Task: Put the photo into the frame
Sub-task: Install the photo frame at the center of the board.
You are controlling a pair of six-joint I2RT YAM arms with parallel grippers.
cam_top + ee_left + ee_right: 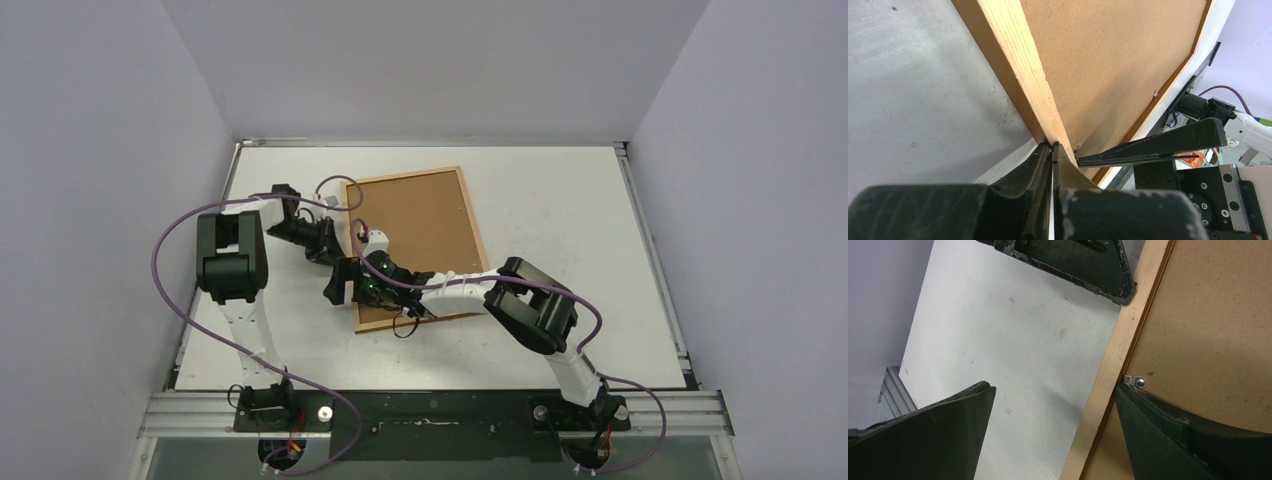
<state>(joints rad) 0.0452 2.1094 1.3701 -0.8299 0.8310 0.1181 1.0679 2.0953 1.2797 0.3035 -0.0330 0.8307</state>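
Frame (1128, 325) face down, backing (1208, 315) up. Left gripper (1053, 147) clenched empty against rail, likely bracing. Right gripper (1054, 387) spread wide, 1 finger (1168, 440) beside retaining tab (1137, 382), probably to swivel it.

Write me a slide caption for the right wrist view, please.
Open right gripper straddles the frame rail, one jaw by a metal tab; shut left gripper at the rail beyond.

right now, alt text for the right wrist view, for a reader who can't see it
The open right pincer straddles the pale wooden rail of the frame, which lies back up: one finger over the white table, the other by a small metal clip on the brown backing board. The shut left pincer meets the same rail at the top.
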